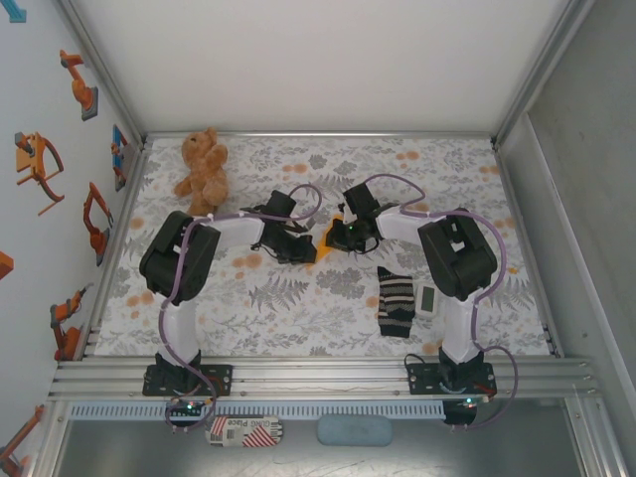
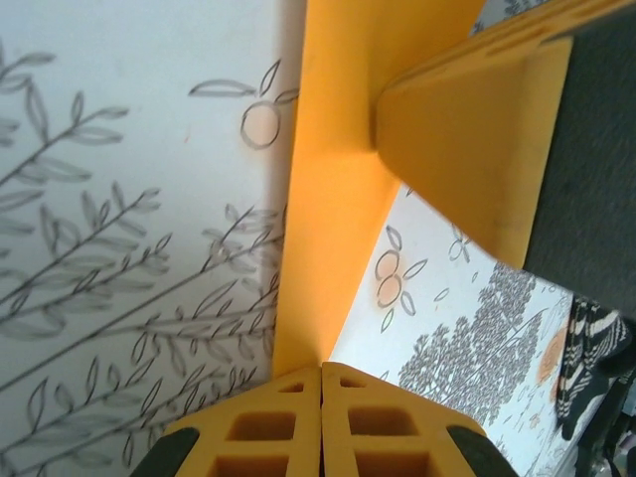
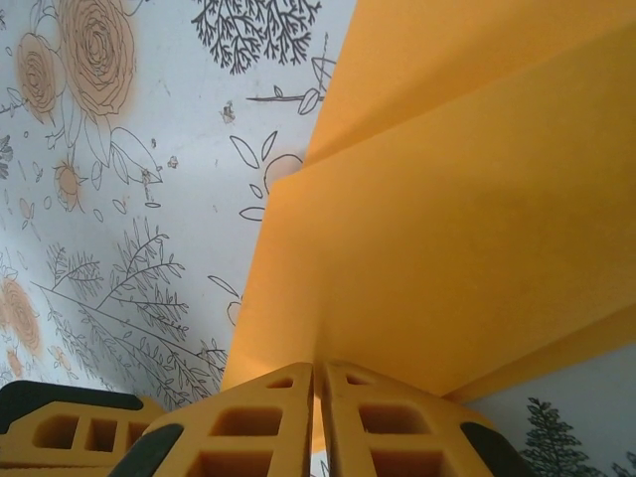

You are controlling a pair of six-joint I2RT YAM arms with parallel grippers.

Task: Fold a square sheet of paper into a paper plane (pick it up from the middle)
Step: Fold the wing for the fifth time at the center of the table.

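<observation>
Near end: yellow-fingered left hand [image 2: 320,370] has its jaws together, tips against an edge of the thin orange-yellow paper sheet [image 2: 333,199]. The yellow-fingered right hand [image 3: 314,370] is at it too, jaws slightly open.

Risk: two hands at one thin sheet, so any pull in opposite directions likely tears it or drags a crease off line. A shallow pinch could slip and let the layers spring open.

The sheet sits mid-way across the floral-print worktop [image 1: 298,298], between the hands; can't tell if it touches. It looks partly folded, with overlapping layers and straight creases, no dart yet. Brown plush teddy bear [image 1: 203,167] sits far back, well apart.
</observation>
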